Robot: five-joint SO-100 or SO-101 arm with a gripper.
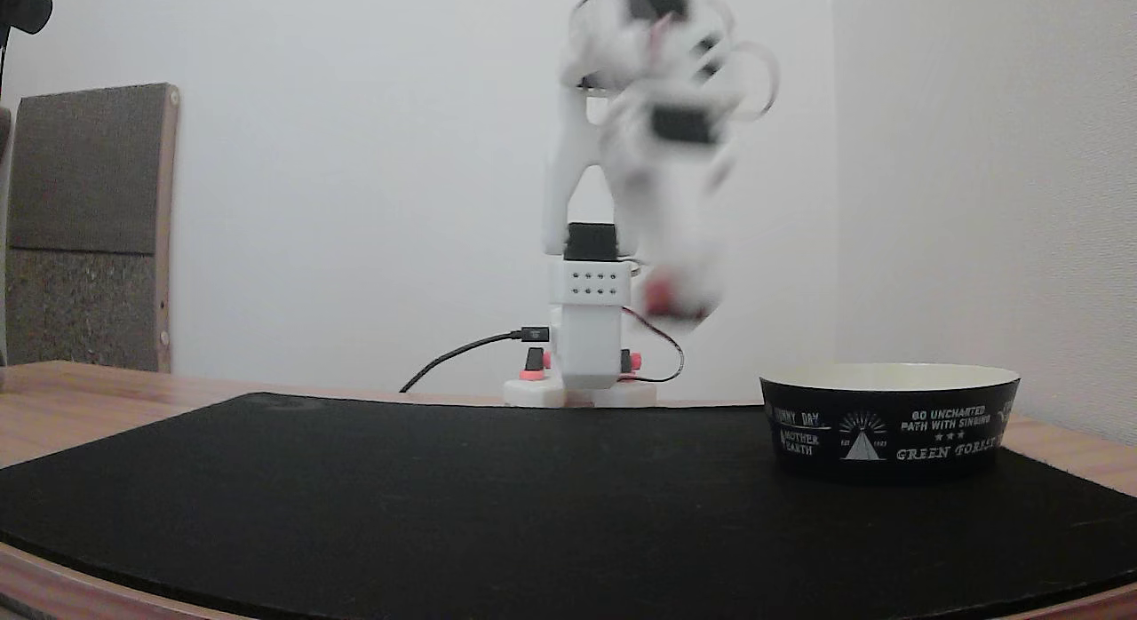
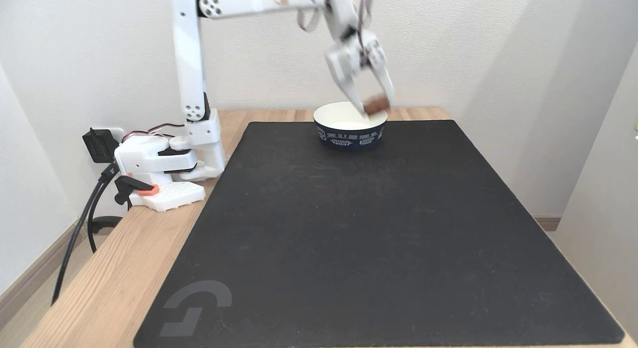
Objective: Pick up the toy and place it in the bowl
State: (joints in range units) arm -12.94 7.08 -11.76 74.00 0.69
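Note:
The bowl [image 1: 888, 420] [image 2: 351, 124], black outside with white print and cream inside, stands on the black mat at the right in one fixed view and at the far middle in the other. The white arm is motion-blurred in both fixed views. My gripper [image 2: 375, 106] [image 1: 673, 302] hangs short of the bowl, fingers pointing down and shut on the toy [image 2: 376, 105] [image 1: 662, 298], a small red block blurred between the fingertips. In the low fixed view the toy hangs in the air, above and to the left of the bowl.
A large black mat [image 2: 379, 228] covers most of the wooden table [image 2: 114, 278]. The arm's base [image 2: 164, 163] with cables sits at the table's left edge, near a wall outlet. A brown panel [image 1: 89, 229] leans against the wall.

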